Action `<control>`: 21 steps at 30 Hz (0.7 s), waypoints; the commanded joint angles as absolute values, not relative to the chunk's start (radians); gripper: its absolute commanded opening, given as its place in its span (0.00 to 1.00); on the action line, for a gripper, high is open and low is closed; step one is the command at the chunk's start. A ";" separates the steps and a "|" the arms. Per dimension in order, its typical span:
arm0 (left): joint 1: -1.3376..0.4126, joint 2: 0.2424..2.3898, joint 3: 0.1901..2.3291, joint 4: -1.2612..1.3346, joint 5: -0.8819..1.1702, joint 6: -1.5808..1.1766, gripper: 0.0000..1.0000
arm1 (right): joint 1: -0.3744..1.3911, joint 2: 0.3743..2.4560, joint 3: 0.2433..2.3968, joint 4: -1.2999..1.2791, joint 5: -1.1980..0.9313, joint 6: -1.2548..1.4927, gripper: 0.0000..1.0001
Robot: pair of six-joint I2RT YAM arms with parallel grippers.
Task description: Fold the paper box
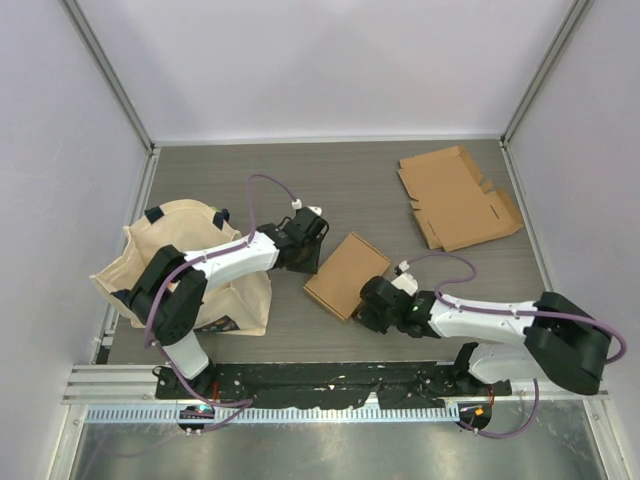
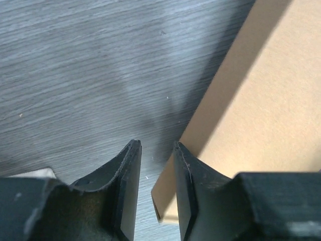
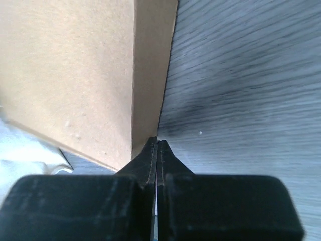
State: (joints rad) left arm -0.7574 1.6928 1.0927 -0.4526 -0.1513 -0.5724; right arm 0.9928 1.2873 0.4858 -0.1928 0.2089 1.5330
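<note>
**Position.** The paper box (image 1: 345, 272) lies closed and flat-topped near the centre of the counter (image 1: 330, 190). It is turned so that its corners point roughly to 12, 3, 6 and 9 o'clock. A flat cardboard blank (image 1: 455, 197) lies well apart at 2 o'clock from it. A cloth bag (image 1: 190, 275) lies at 9 o'clock.

**Tool state.**
- The left tool (image 2: 156, 145) stands at the box's 10 o'clock edge. Its jaws are parted by a narrow gap and counter and a corner of the box show between them. The box's edge sits just beside the right-hand finger, and nothing is grasped.
- The right tool (image 3: 158, 139) is at the box's 5 o'clock corner. Its jaws are clenched flat together, with the tip against the base of the box's side wall. No cardboard is visible between them.

**Handling (judgement).**
- The box appears light.
- The panels look stiff, and any bending should occur at the creases.
- On this smooth counter the box will probably slide under a one-sided push, so brace it from the opposite side.
- Take hold at a free panel edge or flap near a crease, not at mid-panel.
- Use light pinch force, because thin board dents and corners crush easily.
</note>
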 commanded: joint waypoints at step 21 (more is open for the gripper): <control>-0.802 1.715 1.017 -0.446 -0.062 -0.633 0.13 | 1.074 1.396 0.543 -0.034 0.242 1.525 0.01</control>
State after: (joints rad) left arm -0.7727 1.7191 1.0397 -0.4782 -0.1314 -0.5983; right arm 1.0676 1.2854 0.4694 -0.1753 0.2413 1.5234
